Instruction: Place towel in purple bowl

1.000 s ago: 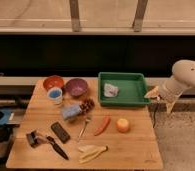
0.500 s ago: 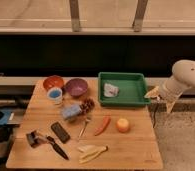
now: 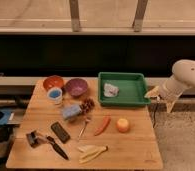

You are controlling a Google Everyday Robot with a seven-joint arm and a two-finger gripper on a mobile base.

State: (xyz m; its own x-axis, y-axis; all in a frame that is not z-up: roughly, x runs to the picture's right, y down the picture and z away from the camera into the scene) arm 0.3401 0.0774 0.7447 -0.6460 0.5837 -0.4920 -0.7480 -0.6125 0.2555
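The towel (image 3: 110, 90), a small pale wad, lies inside the green tray (image 3: 136, 96) at the table's back right. The purple bowl (image 3: 76, 87) stands empty to the tray's left, beside the orange bowl (image 3: 53, 81). My gripper (image 3: 161, 99) hangs off the table's right edge, just right of the tray, at the end of the white arm (image 3: 187, 76). Its yellowish fingers are spread open with nothing between them, well apart from the towel.
A white cup with a blue inside (image 3: 55, 94), a blue sponge (image 3: 71, 111), a dark red cluster (image 3: 87, 104), a red pepper (image 3: 103, 125), an orange fruit (image 3: 123, 124), a banana (image 3: 91, 151), a black block (image 3: 60, 132) and a dark utensil (image 3: 41, 141) lie across the wooden table (image 3: 136, 150).
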